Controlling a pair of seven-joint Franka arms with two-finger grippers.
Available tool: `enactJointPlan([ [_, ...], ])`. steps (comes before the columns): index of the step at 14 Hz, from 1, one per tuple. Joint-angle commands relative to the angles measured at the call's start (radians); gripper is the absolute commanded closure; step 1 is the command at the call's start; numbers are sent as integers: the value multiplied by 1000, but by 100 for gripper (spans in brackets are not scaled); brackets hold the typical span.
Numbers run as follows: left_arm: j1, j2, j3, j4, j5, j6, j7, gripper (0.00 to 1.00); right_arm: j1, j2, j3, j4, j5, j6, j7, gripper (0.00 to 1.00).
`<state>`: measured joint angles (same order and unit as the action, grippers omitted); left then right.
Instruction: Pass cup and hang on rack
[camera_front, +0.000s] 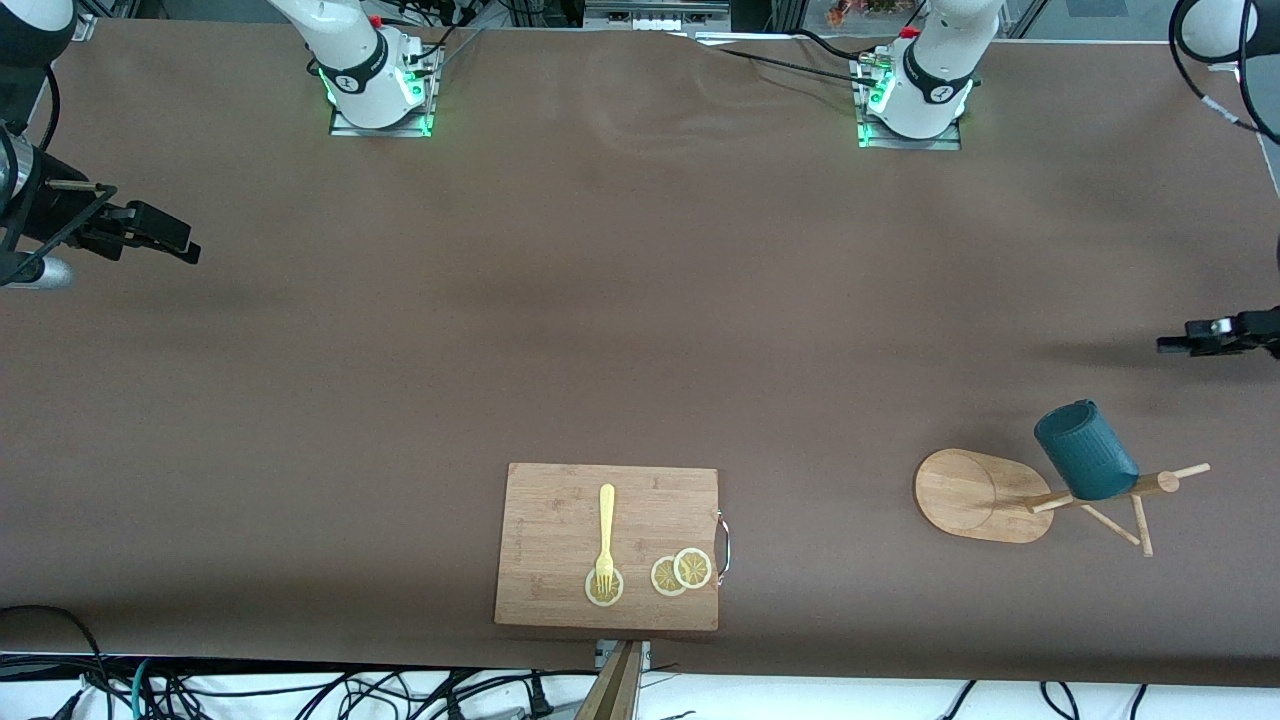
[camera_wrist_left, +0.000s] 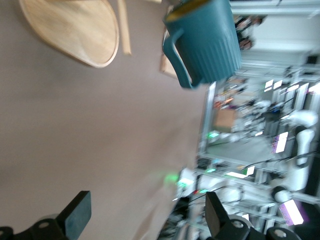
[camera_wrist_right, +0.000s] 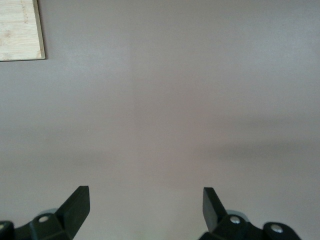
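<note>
The dark teal ribbed cup (camera_front: 1085, 450) hangs on the bamboo rack (camera_front: 975, 495), near the left arm's end of the table. The rack's pole and thin pegs stick out past the cup. The left wrist view shows the cup (camera_wrist_left: 202, 42) with its handle, next to the rack's oval base (camera_wrist_left: 75, 30). My left gripper (camera_front: 1185, 340) (camera_wrist_left: 147, 215) is open and holds nothing, over the bare table apart from the cup. My right gripper (camera_front: 180, 240) (camera_wrist_right: 146, 207) waits open and holds nothing, over the right arm's end of the table.
A rectangular bamboo cutting board (camera_front: 607, 545) lies close to the front camera, mid-table, with a yellow fork (camera_front: 605, 535) and lemon slices (camera_front: 681, 572) on it. Its corner (camera_wrist_right: 20, 30) shows in the right wrist view. Brown tabletop (camera_front: 640, 330) spans between the arms.
</note>
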<state>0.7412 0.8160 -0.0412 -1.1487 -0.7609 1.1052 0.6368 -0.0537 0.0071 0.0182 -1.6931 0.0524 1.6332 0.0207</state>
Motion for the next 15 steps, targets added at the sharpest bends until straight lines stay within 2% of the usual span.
enactJointPlan([
  [1,-34,-211,-12,-23,186,4,23,0,-3,-7,2,1,17,-7,8,0],
  [3,-97,-323,-13,-25,289,7,9,0,-3,-7,2,1,17,-7,8,0],
  [5,-166,-395,-12,-25,340,8,-6,0,-3,-7,2,1,17,-7,8,0],
  [8,-270,-466,-13,-23,356,7,-155,0,-3,-7,0,1,17,-9,8,0],
  [13,-555,-577,-13,-28,532,36,-481,0,-3,-7,0,1,17,-9,8,0],
  [14,-600,-625,-9,-51,572,95,-537,0,-3,-7,0,1,17,-9,8,0],
  [15,-655,-676,-5,-125,624,143,-596,0,-3,-7,0,1,17,-9,8,0],
])
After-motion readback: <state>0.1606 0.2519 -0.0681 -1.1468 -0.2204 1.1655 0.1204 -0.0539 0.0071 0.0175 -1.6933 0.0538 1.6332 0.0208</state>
